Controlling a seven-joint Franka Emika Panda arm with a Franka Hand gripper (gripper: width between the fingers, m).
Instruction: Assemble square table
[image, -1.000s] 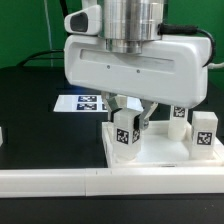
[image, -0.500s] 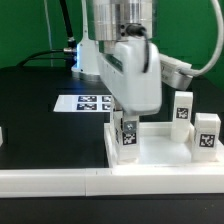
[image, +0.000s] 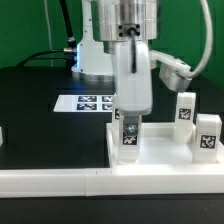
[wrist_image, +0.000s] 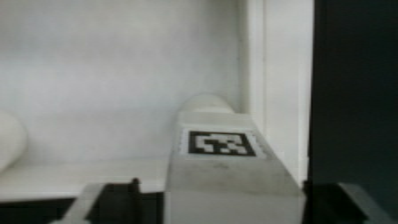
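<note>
The fingers (image: 130, 124) stand open around a leg block (image: 129, 138) upright on the square table slab (image: 160, 152). Its tag (wrist_image: 221, 143) is a black-and-white pattern without readable writing.

Black table (image: 30, 110), dark and matte, spanning the whole exterior view. Flat on it, towards the back and left of centre: the marker board (image: 88, 102), thin and white, printed with black-and-white tags, partly hidden behind the arm. Nearer the camera, resting directly on the dark surface: the square table slab (image: 160, 155), white with raised rims, upright tagged leg blocks (image: 184, 108) standing on it. Along the front edge: long white border wall (image: 60, 181), touching the slab's near side. Small white piece at the exterior view's left edge (image: 2, 135), cut off.
</note>
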